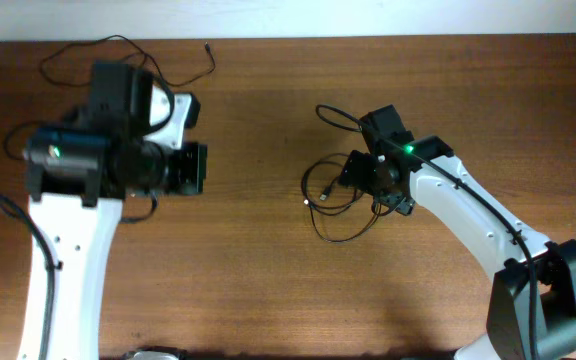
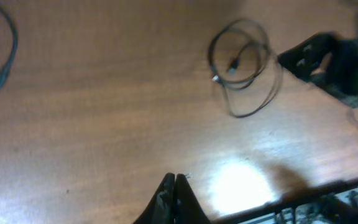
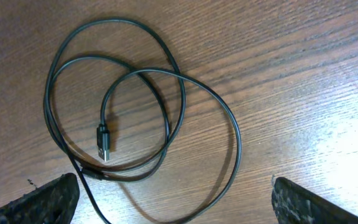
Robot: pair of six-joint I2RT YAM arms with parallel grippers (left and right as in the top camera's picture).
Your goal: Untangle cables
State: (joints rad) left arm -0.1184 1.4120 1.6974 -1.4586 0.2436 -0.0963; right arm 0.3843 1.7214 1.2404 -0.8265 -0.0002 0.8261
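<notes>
Looking down, left gripper (image 1: pixel 196 168): shut tight, holding nothing, above the brown table (image 1: pixel 248 290).
Looking down, right gripper (image 1: pixel 353 172): right over the coil of cord (image 1: pixel 336 205), which lies flat just under and past its fingers.
Looking down, loose cord (image 1: pixel 118 45): off to the side of the left gripper, by the far table edge, well apart from the coil.
Left wrist, left gripper (image 2: pixel 174 194): both fingers pressed together, nothing between them.
Left wrist, coil of cord (image 2: pixel 244 62): far ahead of the shut fingertips, flat on the table (image 2: pixel 104 137).
Left wrist, loose cord (image 2: pixel 10 43): also ahead, far over on the other side, with a small plug at its end.
Left wrist, dark shape (image 2: pixel 312 56): blurry, just beside the coil; it is probably the right gripper.
Right wrist, right gripper (image 3: pixel 176 202): wide open, one finger far out on each side, holding nothing.
Right wrist, coil of cord (image 3: pixel 178 74): ahead of the open fingers, lying in a few round loops on the table (image 3: pixel 303 74), not touching either fingertip.
Right wrist, plug end (image 3: pixel 103 143): inside the loops, nearer the left-hand finger.
</notes>
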